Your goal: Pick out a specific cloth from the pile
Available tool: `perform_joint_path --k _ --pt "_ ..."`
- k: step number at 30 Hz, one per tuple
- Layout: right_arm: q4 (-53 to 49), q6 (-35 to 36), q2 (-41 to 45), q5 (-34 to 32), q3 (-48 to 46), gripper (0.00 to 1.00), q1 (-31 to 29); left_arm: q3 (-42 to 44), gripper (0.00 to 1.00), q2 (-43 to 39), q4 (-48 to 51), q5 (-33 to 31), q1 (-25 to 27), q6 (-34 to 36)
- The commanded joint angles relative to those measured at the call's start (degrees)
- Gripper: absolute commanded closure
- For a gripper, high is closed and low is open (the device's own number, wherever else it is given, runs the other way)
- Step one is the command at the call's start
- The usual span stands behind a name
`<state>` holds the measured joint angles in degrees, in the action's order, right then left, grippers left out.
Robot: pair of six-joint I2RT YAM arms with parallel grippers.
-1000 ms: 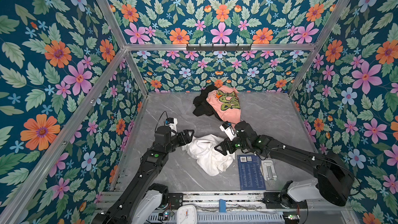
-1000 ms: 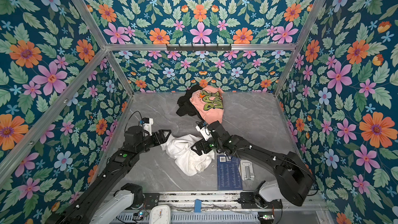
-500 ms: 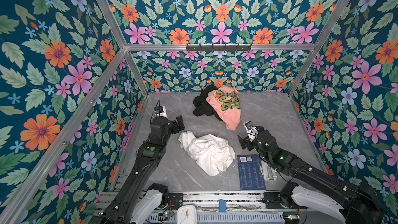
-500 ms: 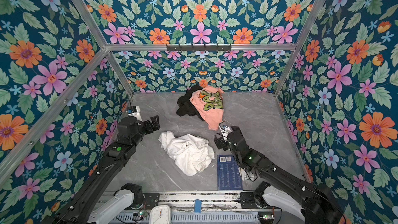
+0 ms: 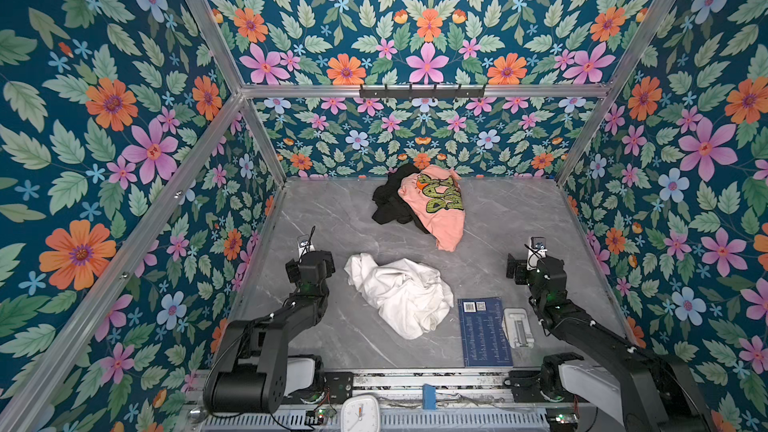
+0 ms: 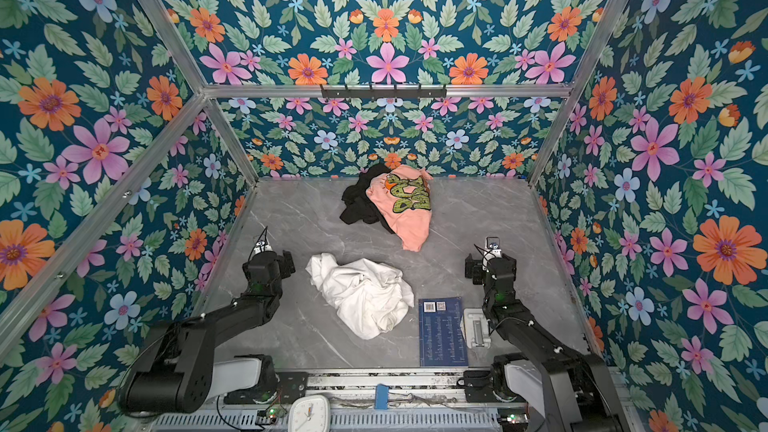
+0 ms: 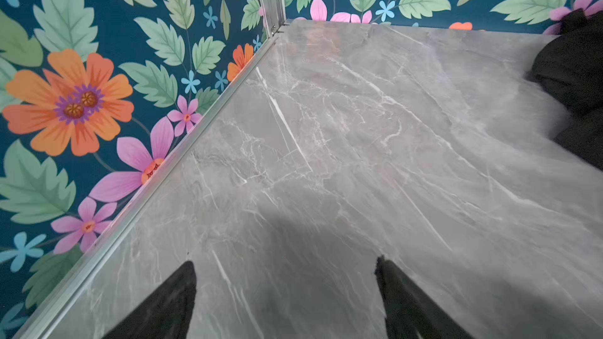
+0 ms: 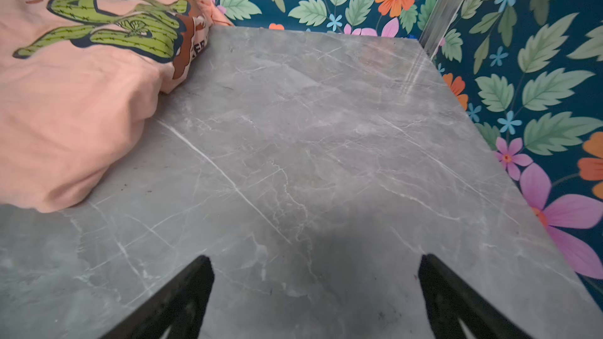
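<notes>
Crumpled white cloth (image 5: 399, 292) lay at lower centre in both top views. Left gripper (image 7: 285, 264) and right gripper (image 8: 315, 257) flanked it, jaws apart, touching nothing.

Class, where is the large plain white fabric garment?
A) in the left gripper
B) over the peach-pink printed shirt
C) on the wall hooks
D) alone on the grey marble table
D: the large plain white fabric garment lies crumpled on the grey marble table, bare surface separating it from the peach-pink printed shirt and black garment.
</notes>
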<state>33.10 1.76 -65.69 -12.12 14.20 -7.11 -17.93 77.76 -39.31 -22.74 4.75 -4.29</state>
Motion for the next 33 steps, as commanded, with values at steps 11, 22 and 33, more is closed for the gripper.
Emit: perform_joint_path --k 11,22,33 --pt "15.38 -5.34 -16.02 10.2 3.99 0.01 8.39 -0.26 0.23 12.99 -26.86 21.41 -4.03 5.37" --pt "16.82 -5.19 -16.67 10.23 3.8 0.01 8.49 1.26 0.0 15.05 -32.42 18.81 -4.09 3.99" --pt "16.83 -5.2 -16.68 10.19 3.82 0.01 8.44 0.6 0.0 15.25 -31.03 19.14 -4.27 3.85"
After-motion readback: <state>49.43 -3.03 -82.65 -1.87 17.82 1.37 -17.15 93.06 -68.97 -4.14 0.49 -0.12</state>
